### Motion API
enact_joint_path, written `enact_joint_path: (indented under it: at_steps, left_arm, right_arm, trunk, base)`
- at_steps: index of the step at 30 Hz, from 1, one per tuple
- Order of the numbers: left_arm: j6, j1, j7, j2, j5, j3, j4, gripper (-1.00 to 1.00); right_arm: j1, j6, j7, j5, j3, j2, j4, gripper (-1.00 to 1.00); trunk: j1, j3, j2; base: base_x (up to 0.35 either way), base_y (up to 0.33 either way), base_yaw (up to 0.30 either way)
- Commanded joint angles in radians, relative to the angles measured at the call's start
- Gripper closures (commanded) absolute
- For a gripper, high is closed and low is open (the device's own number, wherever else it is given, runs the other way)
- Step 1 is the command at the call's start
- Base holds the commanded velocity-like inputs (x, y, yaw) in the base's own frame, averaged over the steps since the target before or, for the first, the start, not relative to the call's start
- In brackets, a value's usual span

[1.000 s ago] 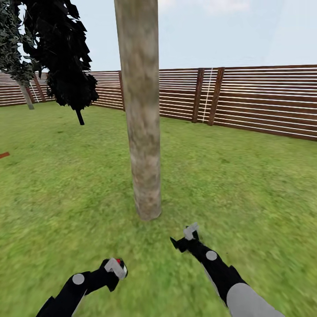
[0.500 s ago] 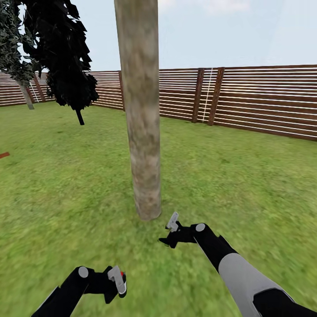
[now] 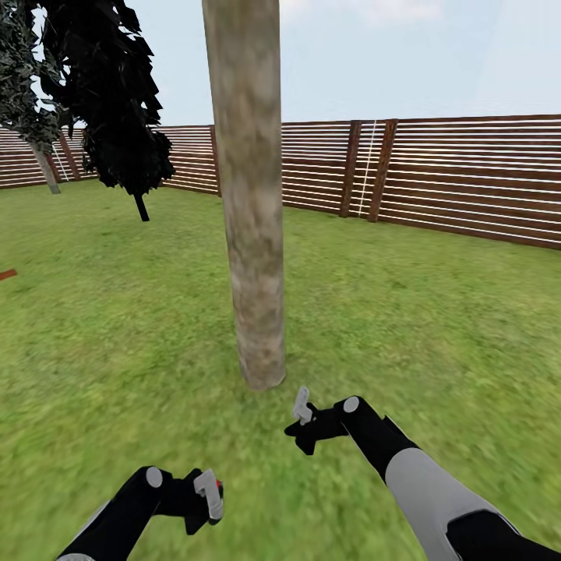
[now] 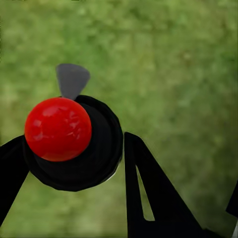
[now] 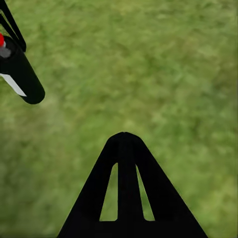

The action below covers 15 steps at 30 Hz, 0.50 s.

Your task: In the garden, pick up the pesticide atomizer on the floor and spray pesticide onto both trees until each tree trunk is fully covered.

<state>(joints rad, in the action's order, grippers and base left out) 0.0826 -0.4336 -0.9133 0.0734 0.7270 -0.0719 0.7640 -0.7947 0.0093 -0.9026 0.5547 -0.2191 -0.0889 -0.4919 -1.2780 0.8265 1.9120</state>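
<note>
This is a garden, an enclosed outdoor yard in a simulator's render. A green grass lawn covers the ground from near to far. A brown fence of horizontal wooden slats runs along the far side from left to right. A thick, mottled grey-brown tree trunk rises from the lawn in the middle, a dark-leaved tree stands at the far left, and pale blue sky shows above the fence.
</note>
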Motion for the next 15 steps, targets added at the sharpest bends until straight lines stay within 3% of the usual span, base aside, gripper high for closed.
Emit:
enact_joint_path:
  at_steps: [1, 3, 7, 14, 15]
  left_arm:
    - [0.0, 0.0, 0.0, -0.001, 0.002, -0.001, 0.0, 1.0]
    - [-0.001, -0.002, 0.001, -0.001, 0.01, -0.003, 0.0, 1.0]
    - [0.0, -0.013, -0.002, -0.01, 0.062, -0.001, 0.0, 1.0]
    - [0.046, -0.019, -0.003, -0.032, 0.075, -0.004, 0.0, 1.0]
    - [0.047, -0.019, -0.003, -0.037, 0.075, -0.004, 0.0, 1.0]
  right_arm:
    - [0.0, 0.0, -0.001, 0.0, 0.0, 0.0, 0.001, 1.0]
    - [0.0, -0.003, -0.002, 0.0, 0.0, -0.001, 0.001, 1.0]
    - [0.0, -0.003, -0.003, -0.001, 0.0, -0.006, 0.001, 1.0]
    - [0.0, -0.005, -0.051, 0.0, -0.001, -0.034, 0.002, 1.0]
    - [0.0, -0.007, -0.062, 0.001, -0.021, -0.036, 0.002, 1.0]
  trunk:
    - [0.0, 0.0, 0.0]
    - [0.0, 0.0, 0.0]
    - [0.0, 0.0, 0.0]
    - [0.0, 0.0, 0.0]
    - [0.0, 0.0, 0.0]
  base:
    - [0.0, 0.0, 0.0]
    - [0.0, 0.0, 0.0]
    - [0.0, 0.0, 0.0]
    - [0.0, 0.0, 0.0]
    - [0.0, 0.0, 0.0]
